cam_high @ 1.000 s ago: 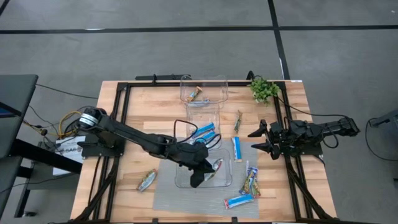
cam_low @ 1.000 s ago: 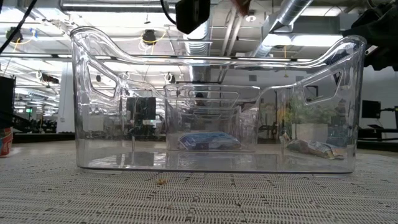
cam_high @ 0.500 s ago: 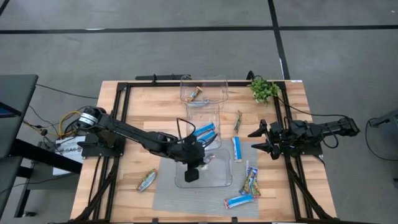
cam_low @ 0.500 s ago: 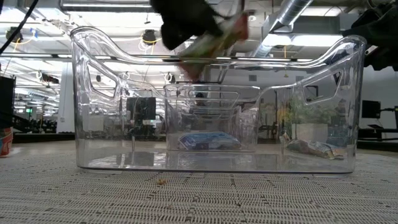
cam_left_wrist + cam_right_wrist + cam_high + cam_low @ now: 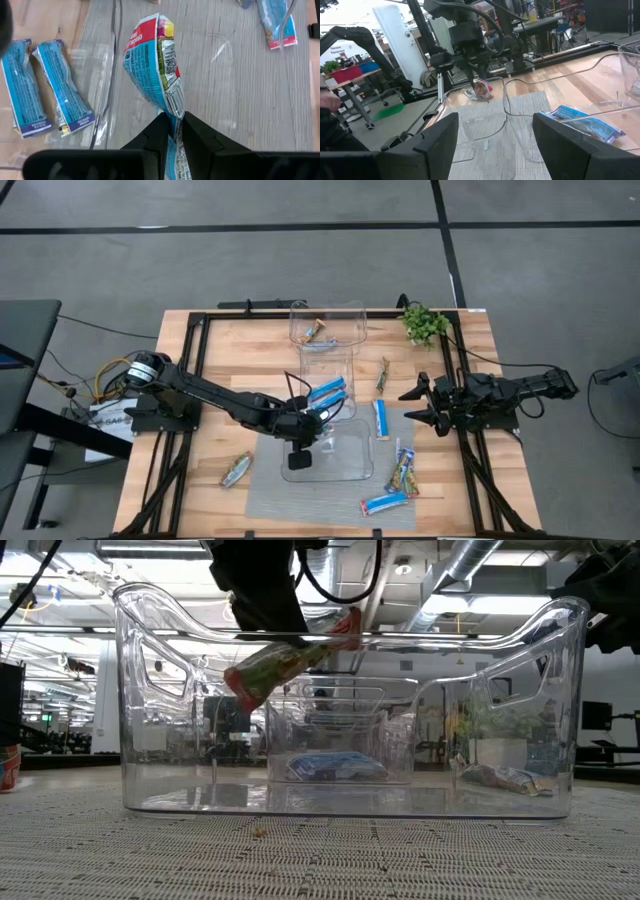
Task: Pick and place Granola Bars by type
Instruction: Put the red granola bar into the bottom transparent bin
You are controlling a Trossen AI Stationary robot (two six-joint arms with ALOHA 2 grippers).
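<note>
Two dark arms work over a wooden tabletop (image 5: pixel 250 345). The left claw (image 5: pixel 172 131) pinches the middle of a multicoloured granola bar (image 5: pixel 290 660), holding it tilted above the near clear bin (image 5: pixel 560 690) on the grey mat (image 5: pixel 300 500). The right claw (image 5: pixel 495 145) waits part open at the right edge. Blue-wrapped bars (image 5: pixel 62 92) lie just beside the bin, seemingly two together.

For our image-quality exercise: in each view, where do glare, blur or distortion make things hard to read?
Low view: ceiling lights gleam on the clear bin, whose curved walls warp the room behind. Left wrist view: the held granola bar is sharp. Right wrist view: the upper left background is washed out.
</note>
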